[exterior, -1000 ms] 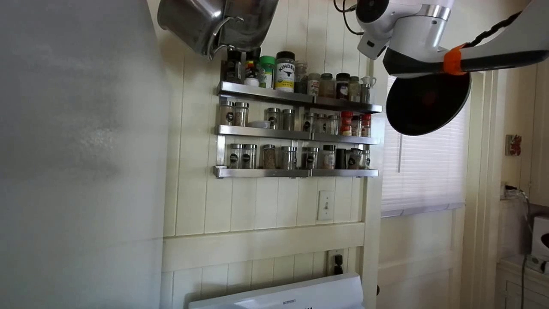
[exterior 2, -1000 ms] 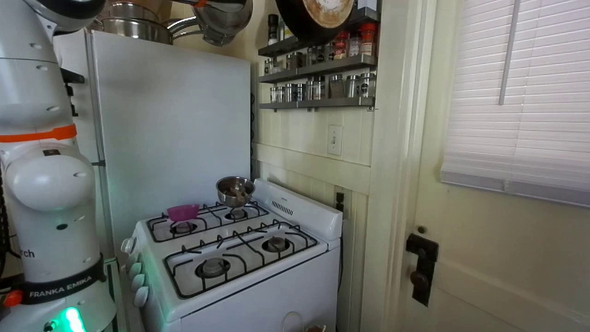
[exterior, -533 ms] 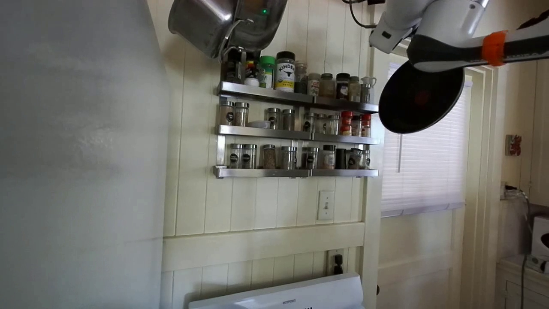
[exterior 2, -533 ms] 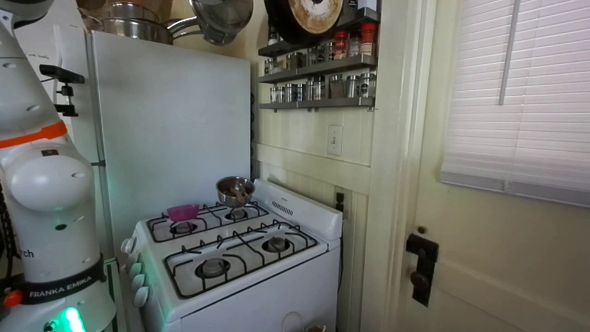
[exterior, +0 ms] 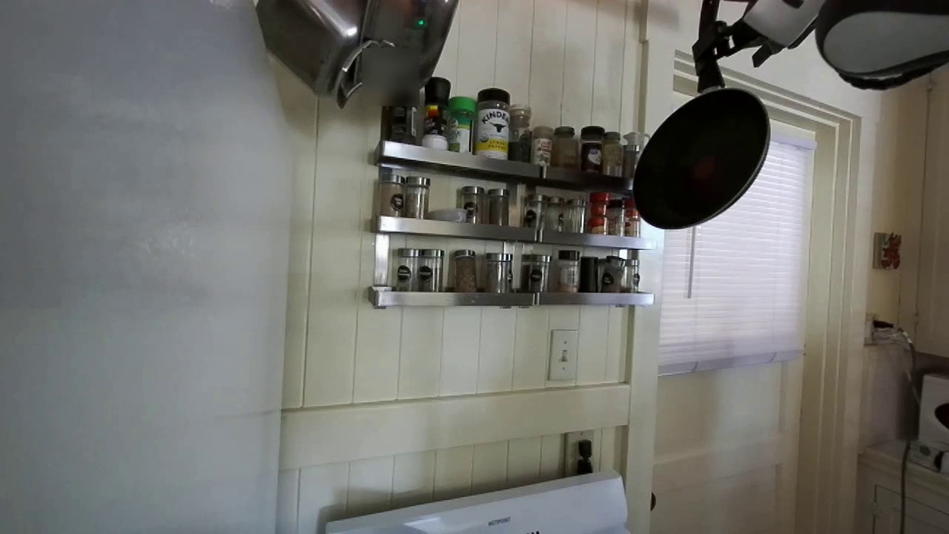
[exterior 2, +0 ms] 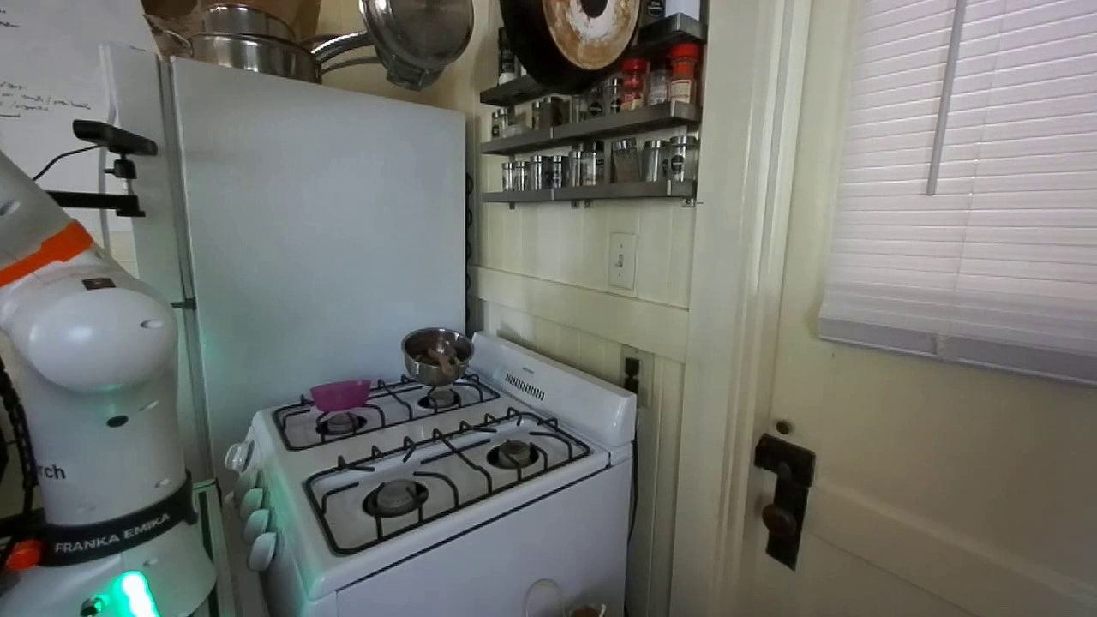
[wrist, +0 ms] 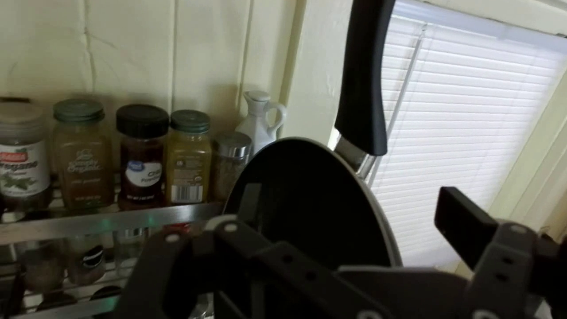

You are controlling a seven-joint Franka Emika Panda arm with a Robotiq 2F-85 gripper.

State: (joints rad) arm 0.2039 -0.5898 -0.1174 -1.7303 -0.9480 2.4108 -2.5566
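Observation:
A black frying pan (exterior: 700, 159) hangs by its handle in front of the spice shelves' right end and the window blind. Its worn pale underside (exterior 2: 591, 43) shows in an exterior view. In the wrist view, my gripper (wrist: 351, 197) stands open, fingers wide apart, nothing held between them. Beyond them is the pan's dark inner face (wrist: 319, 199); the left finger overlaps it. The black handle (wrist: 367, 75) rises above, between the two fingers' directions. In an exterior view, dark gripper parts overlap the handle's upper part; whether they touch I cannot tell.
Spice jars (wrist: 141, 155) line the metal shelves (exterior: 511, 231) on the wall. Metal pots (exterior: 319, 37) hang at upper left, by the fridge (exterior 2: 326, 240). Below is a white stove (exterior 2: 471, 548) with a pink bowl (exterior 2: 340, 395) and a metal pot (exterior 2: 437, 356). A blind (exterior: 730, 311) covers the door window.
The arm has swung up and to the right in an exterior view, uncovering the pan and its handle. There the pan has shifted left, and the hanging pots have swayed. The gripper has stayed open.

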